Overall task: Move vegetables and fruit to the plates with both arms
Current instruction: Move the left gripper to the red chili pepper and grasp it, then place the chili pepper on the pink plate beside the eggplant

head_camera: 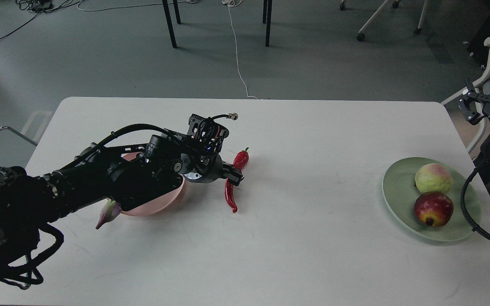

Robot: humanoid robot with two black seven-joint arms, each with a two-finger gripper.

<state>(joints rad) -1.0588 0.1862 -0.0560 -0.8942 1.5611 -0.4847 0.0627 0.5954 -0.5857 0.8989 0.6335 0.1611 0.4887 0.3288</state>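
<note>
Gripping chili pepper [233,180] beside pink plate [160,206].
Left gripper [233,175] clenching mid-pepper; lifting level, clearing the rim, advisable before releasing.

Even, soft light from overhead fills my view, cool and slightly dim, so the white table [313,238] reads pale grey without glare. Shadows are faint and blurred: a soft one lies just under my left arm [113,178] and gripper [234,175], and a thin one hugs the near rim of the green plate [398,204] far to its right. Focus is sharp at centre; my arm's near, dark bulk loses detail at the lower left edge.
</note>
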